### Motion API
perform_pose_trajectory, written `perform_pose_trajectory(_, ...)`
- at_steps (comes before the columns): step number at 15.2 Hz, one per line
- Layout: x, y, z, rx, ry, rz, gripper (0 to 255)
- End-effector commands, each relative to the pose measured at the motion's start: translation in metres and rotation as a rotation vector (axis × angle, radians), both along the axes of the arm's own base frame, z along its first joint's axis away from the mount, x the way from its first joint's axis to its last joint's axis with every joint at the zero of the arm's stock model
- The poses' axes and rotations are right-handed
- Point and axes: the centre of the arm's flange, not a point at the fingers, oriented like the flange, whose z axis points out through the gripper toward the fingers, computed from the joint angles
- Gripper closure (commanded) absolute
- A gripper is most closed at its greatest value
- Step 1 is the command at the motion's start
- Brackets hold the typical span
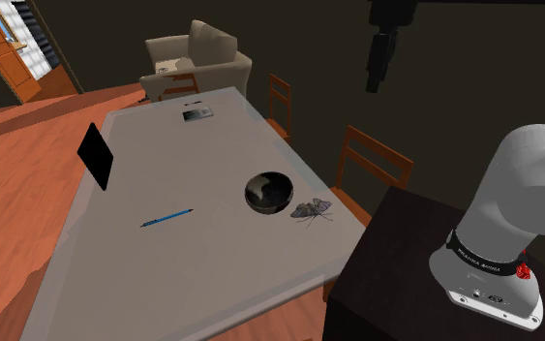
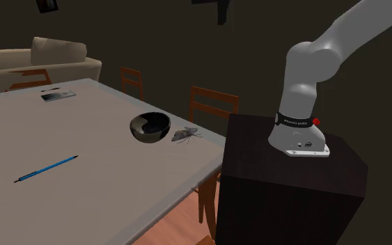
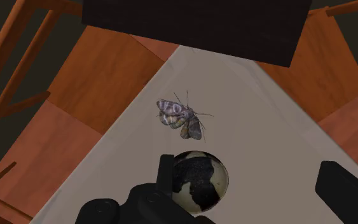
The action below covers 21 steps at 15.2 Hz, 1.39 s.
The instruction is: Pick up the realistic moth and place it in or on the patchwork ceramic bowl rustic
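A grey-brown moth (image 1: 312, 209) lies on the pale table (image 1: 164, 271) near its edge, just beside a dark bowl (image 1: 268, 192) with a black-and-cream patched inside. The second exterior view has the moth (image 2: 184, 136) to the right of the bowl (image 2: 150, 127). My black gripper (image 1: 375, 82) hangs high above the table, far from both; its tip also pokes in at the top of the second exterior view (image 2: 222, 17). In the wrist view my gripper (image 3: 254, 184) is open, its fingers (image 3: 165, 172) wide apart, with the bowl (image 3: 198, 180) and moth (image 3: 182, 118) far below.
A blue pen (image 1: 166, 218) lies mid-table, a black tablet (image 1: 96, 155) stands near the left edge, and a small card (image 1: 197, 114) lies at the far end. Wooden chairs (image 1: 372, 160) line the right side. The dark stand (image 1: 425, 281) sits beside the table corner; an armchair (image 1: 202, 58) stands beyond.
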Motion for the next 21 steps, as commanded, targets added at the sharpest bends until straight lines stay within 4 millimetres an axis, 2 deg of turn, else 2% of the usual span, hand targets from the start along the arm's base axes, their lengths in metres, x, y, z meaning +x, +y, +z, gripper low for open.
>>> perform_pose_trajectory(1, 0.000, 0.000, 0.000, 0.000, 0.000, 0.000, 0)
perform_pose_trajectory(11, 0.066, 0.028, -0.118, -0.061, 0.054, 0.108, 0)
perform_pose_trajectory(21, 0.122, 0.055, -0.240, -0.122, 0.109, 0.216, 0)
